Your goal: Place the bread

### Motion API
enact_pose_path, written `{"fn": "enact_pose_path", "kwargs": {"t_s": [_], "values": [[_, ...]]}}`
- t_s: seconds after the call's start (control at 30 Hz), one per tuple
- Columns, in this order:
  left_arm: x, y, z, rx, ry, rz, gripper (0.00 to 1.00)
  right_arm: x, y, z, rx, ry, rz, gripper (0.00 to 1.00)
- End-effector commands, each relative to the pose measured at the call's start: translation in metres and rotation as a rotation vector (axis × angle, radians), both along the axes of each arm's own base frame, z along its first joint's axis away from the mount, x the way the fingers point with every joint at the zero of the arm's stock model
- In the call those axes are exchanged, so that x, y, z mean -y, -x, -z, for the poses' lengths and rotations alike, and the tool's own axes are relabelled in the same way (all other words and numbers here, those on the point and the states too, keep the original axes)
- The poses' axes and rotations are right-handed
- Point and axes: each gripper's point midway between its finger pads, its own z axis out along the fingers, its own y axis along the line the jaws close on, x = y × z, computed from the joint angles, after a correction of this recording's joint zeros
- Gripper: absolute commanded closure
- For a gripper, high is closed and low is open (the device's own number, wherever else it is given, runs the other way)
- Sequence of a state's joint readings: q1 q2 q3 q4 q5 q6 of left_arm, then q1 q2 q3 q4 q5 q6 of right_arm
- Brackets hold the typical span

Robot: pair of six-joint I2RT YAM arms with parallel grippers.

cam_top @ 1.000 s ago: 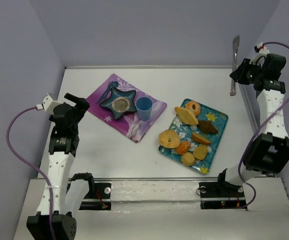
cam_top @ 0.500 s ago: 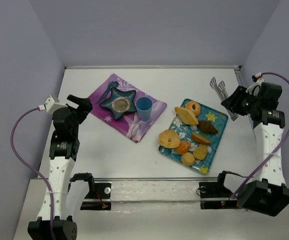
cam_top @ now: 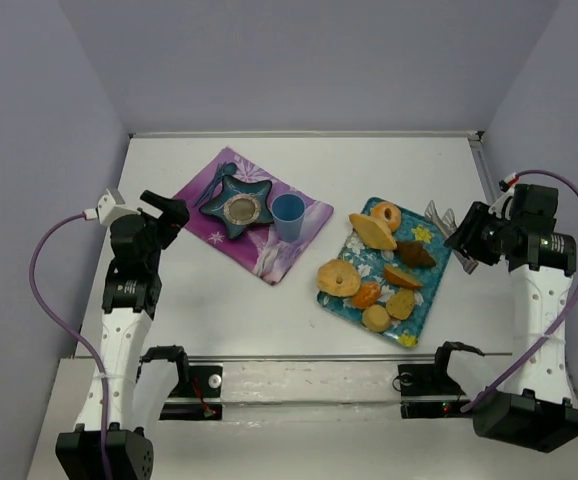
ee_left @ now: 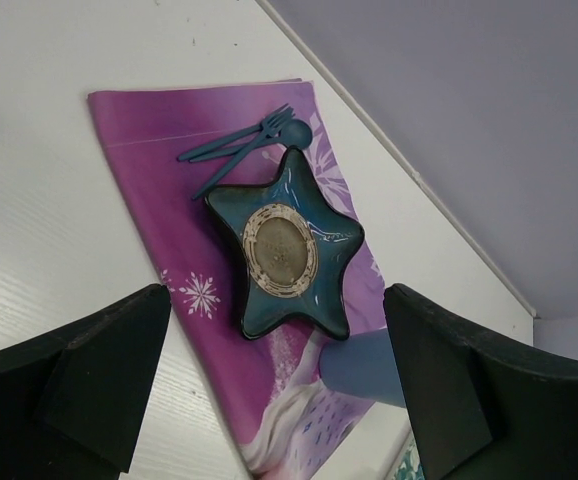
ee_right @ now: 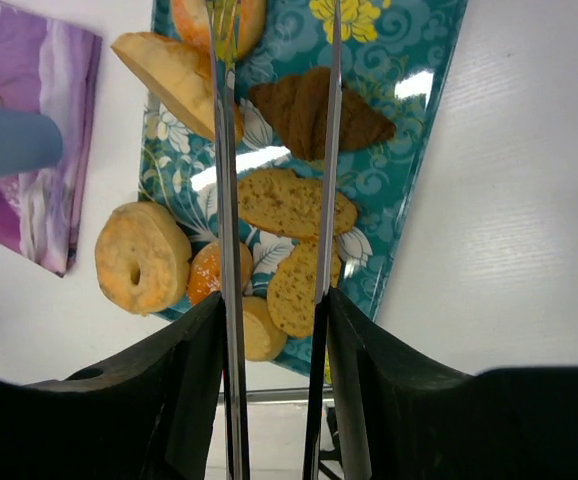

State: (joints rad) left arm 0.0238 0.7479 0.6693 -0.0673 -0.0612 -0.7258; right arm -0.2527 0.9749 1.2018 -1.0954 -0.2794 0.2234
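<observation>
Right gripper (cam_top: 468, 239) clamped on tongs (cam_top: 436, 213) at the tray's (cam_top: 431, 262) right edge | bread (cam_top: 366, 294) on tray, well left of it (touching ring pastry (cam_top: 339, 278)) | left gripper (cam_top: 164, 212) spread wide

Worktop (cam_top: 229, 310): white, matt, with fine parallel grain lines in the left wrist view.
Tray (ee_right: 424, 60): glossy teal floral print throwing white glare patches; hard plastic or lacquer, cannot tell which.
Tongs (ee_right: 325, 200): bare polished metal, blades mirror-bright.
Placemat (ee_left: 149, 160): purple, smooth, faint sheen.
Star dish (ee_left: 294, 185): dark teal, glossy glaze.
Cup (ee_left: 364, 365): blue plastic, matt.
Fork and spoon (ee_left: 239, 150): blue plastic, smooth.
Bread (ee_right: 209, 290): orange-brown crust, slight shine.
Ring pastry (ee_right: 141, 255): pale, dry, pitted surface.
Croissant (ee_right: 294, 110): dark brown, ridged, dull.
Left pincer (ee_left: 274, 320), fingers (ee_left: 89, 380): black plastic, matt.
Right pincer (ee_right: 274, 320), fingers (ee_right: 169, 400): same matt black.
</observation>
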Motion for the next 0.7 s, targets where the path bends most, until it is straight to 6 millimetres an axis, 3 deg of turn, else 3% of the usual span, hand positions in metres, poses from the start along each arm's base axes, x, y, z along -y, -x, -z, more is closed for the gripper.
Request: {"fn": "enact_pose_path", "kwargs": {"t_s": [0.0, 0.13, 0.27, 0.4, 0.67], "values": [[0.0, -0.006, -0.006, 0.036, -0.019, 0.015, 0.01, 0.002, 0.002, -0.003, -0.05, 0.048, -0.013, 0.52], [0.0, -0.007, -0.004, 0.031, -0.019, 0.014, 0.01, -0.001, 0.013, 0.008, -0.162, 0.048, -0.021, 0.52], [0.0, -0.011, -0.004, 0.043, -0.025, 0.015, 0.01, -0.026, 0.021, 0.013, -0.179, 0.014, -0.142, 0.52], [0.001, -0.016, 0.002, 0.018, -0.026, 0.028, 0.01, -0.065, 0.032, 0.019, -0.218, -0.04, -0.301, 0.51], [0.003, -0.018, 0.009, 0.0, -0.019, 0.038, 0.01, -0.092, 0.055, -0.003, -0.207, -0.1, -0.385, 0.52]]}}
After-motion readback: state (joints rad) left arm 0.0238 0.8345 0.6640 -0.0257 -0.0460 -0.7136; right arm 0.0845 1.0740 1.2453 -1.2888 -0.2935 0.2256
